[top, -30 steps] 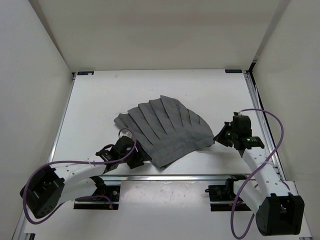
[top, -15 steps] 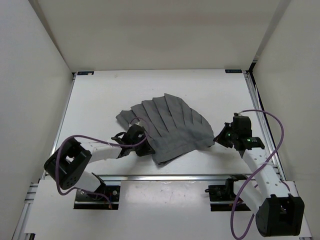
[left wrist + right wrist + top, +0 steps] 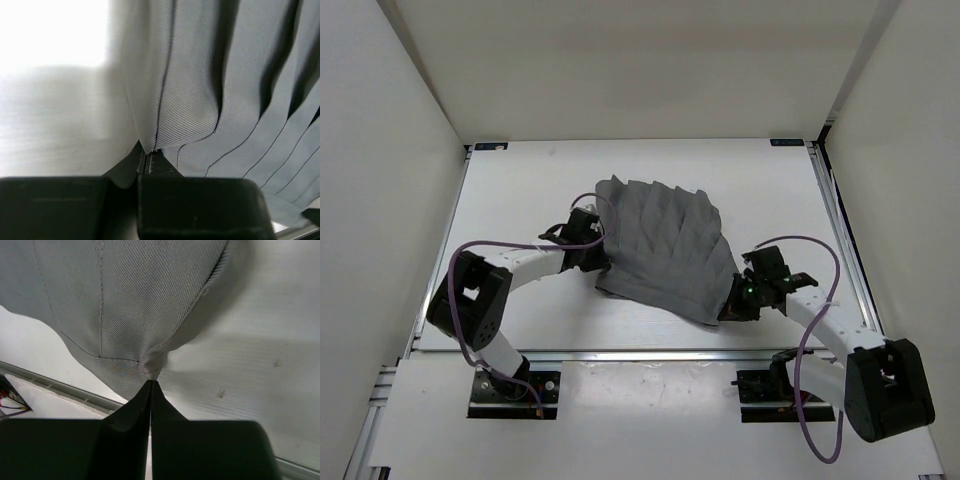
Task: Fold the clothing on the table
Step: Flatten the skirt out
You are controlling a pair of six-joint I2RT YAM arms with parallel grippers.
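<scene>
Top external view: a plain dark grey pleated fabric garment (image 3: 665, 250) lies near the middle of the large flat white tabletop (image 3: 520, 190), its ridges running from a zigzag far edge toward a plain near edge. The cloth is bunched and partly lifted along its left and near-right edges. The left gripper (image 3: 592, 256) sits at the garment's left edge, its arm reaching in from the left. The right gripper (image 3: 733, 306) sits at the near-right corner of the cloth, close to the metal rail (image 3: 620, 352) along the table's near edge.

Left wrist view: the black fingers are pressed together, pinching a seamed fold of the grey fabric (image 3: 210, 90) right at their tips (image 3: 148, 161). The cloth rises from the pinch point, and bare white table (image 3: 55, 125) shows to its left.

Right wrist view: the two black fingers meet with no gap, clamping a small puckered corner of the grey fabric (image 3: 125, 300) at their tips (image 3: 151, 384). White table (image 3: 240, 370) spreads to the right.
</scene>
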